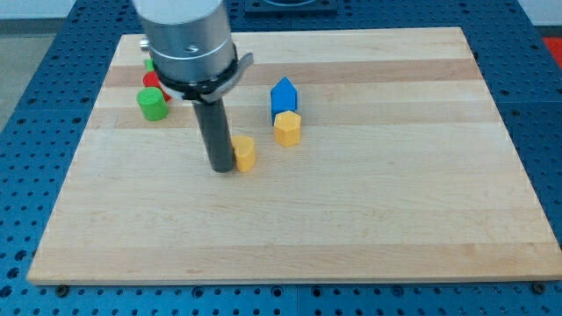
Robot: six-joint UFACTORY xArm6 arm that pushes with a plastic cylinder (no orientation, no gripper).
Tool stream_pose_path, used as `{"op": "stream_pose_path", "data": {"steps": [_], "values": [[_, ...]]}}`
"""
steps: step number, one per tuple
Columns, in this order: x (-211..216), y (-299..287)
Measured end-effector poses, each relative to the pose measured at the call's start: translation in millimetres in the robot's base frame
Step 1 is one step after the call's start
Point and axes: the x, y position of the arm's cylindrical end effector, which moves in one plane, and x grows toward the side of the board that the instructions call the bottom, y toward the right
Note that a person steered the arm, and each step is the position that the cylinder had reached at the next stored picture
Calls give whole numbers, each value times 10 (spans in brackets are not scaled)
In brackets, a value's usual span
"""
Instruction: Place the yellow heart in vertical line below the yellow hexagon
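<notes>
The small yellow heart-shaped block (246, 154) sits flat on the light wooden board, a bit toward the view's left of the middle. Part of its left side is hidden, so its heart shape is hard to be sure of. The small yellow six-sided hexagon block (287, 128) sits flat too, near the heart, up and toward the view's right. The two yellow blocks are not touching.
</notes>
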Motion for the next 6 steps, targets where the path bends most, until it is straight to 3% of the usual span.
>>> {"op": "stream_pose_path", "data": {"steps": [1, 3, 6], "values": [[-30, 182], [-44, -173], [-327, -72]]}}
